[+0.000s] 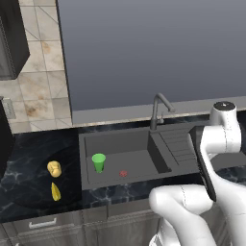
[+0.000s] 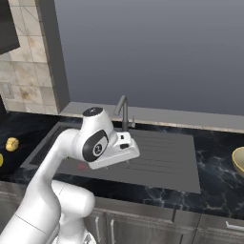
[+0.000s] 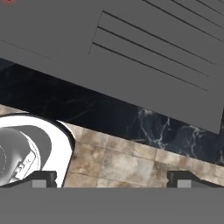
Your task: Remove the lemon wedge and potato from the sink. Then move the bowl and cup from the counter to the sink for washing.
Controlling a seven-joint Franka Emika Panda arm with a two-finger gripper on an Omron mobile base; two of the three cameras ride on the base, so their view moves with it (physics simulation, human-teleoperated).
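Green cup (image 1: 99, 162) upright in sink (image 1: 139, 144) basin w/ potato (image 1: 54, 168) & lemon wedge (image 1: 55, 192) out on counter (image 1: 29, 173) to its left, bowl (image 2: 238, 161) on counter far right, gripper (image 3: 112, 179) fingers spread wide, empty, over drainboard edge.

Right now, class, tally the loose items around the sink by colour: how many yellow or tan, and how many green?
Yellow or tan: 3 (potato, lemon wedge, bowl)
Green: 1 (cup, standing in the sink)
Total: 4
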